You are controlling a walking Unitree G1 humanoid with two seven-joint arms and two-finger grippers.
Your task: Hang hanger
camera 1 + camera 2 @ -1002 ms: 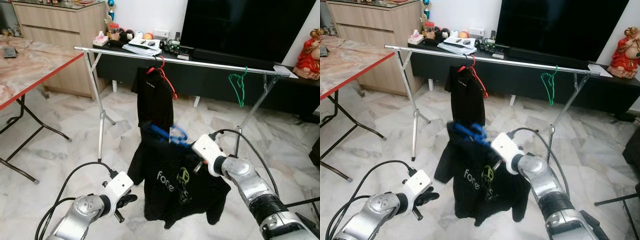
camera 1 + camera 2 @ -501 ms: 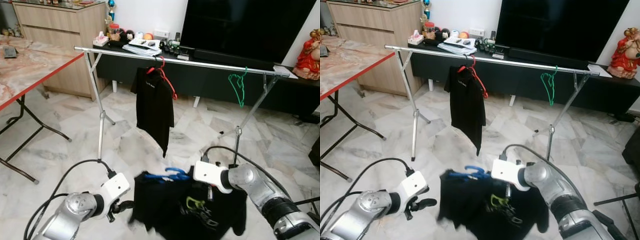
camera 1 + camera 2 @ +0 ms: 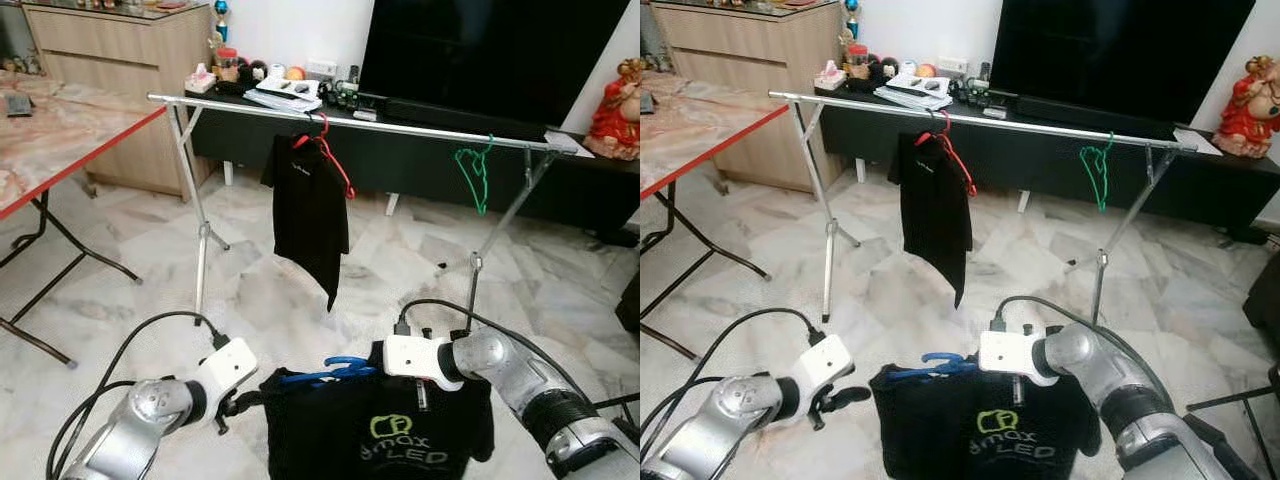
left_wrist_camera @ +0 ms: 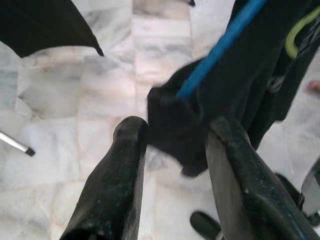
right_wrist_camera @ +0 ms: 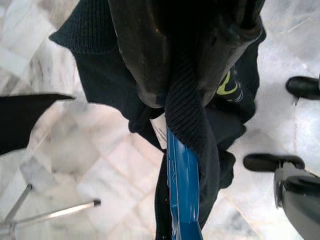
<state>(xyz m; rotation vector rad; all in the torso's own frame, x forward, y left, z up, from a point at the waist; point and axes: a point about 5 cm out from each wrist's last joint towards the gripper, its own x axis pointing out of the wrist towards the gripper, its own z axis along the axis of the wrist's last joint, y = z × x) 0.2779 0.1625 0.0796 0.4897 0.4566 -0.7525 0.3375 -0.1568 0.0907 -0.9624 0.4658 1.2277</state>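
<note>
Red-edged folding table (image 3: 60, 130), wooden sideboard (image 3: 120, 50), dark television (image 3: 490, 50), red figurine (image 3: 615, 100)

We read only one text: on the front of the black shirt (image 3: 380, 430), under a green logo (image 3: 385, 427), stand grey-white letters that look like "max LED". The first letter is unclear. The small white label (image 5: 161, 131) at its collar is too blurred to read.

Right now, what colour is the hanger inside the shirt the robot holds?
Blue. The hanger shows best in the right wrist view, inside the black shirt.
</note>
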